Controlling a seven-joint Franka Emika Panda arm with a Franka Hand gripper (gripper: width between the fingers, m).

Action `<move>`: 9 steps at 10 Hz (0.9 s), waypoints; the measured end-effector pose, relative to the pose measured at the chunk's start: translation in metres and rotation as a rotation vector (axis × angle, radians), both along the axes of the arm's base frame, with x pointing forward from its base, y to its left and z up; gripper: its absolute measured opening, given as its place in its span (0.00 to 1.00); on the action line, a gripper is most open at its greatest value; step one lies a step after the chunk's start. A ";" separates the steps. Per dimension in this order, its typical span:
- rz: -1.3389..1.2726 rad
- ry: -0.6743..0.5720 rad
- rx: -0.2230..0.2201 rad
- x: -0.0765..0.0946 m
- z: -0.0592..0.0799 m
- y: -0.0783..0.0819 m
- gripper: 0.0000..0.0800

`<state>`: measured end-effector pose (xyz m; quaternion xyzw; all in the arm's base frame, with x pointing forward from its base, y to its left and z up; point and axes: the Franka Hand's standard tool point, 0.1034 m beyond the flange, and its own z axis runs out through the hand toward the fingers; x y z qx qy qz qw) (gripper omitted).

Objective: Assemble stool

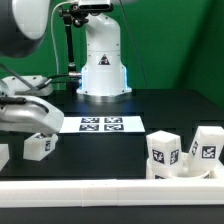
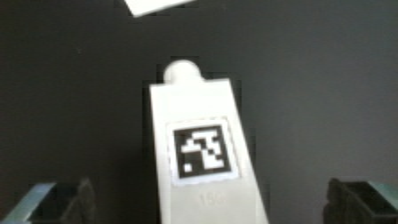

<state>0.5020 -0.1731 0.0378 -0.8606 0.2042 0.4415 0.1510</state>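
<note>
In the wrist view a white stool leg with a black-and-white tag and a rounded peg end lies on the black table, lengthwise between my fingers. My gripper is open. The dark fingertips stand wide on either side of the leg with a gap on each side. In the exterior view the gripper hangs low at the left, just above that leg. Two more tagged legs stand at the right with a low rounded white part, apparently the seat, in front of them.
The marker board lies in front of the robot base. A long white rail runs along the near edge. Another white piece shows at the left edge. A white corner shows beyond the leg in the wrist view.
</note>
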 end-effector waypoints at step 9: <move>0.013 -0.047 -0.031 0.006 -0.020 0.003 0.81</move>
